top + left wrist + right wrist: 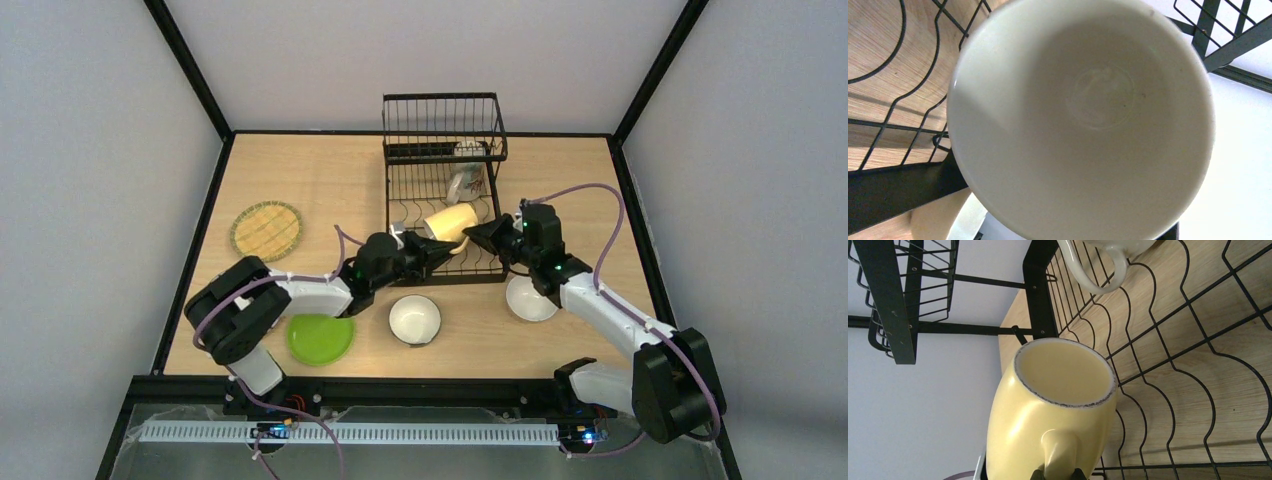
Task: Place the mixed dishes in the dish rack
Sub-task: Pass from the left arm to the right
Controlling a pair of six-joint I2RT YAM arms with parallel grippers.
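The pale yellow mug is held by its handle, apparently pinched between the nearly closed fingers of the right gripper, just ahead of it over the dish rack. It is faced closely by the left gripper, whose opening cannot be told.

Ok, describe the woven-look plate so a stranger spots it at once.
Find the black wire dish rack at the table's far side, then look left. Near the left edge lies a round tan plate; its basket-weave pattern sets it apart from the plain lime green plate.
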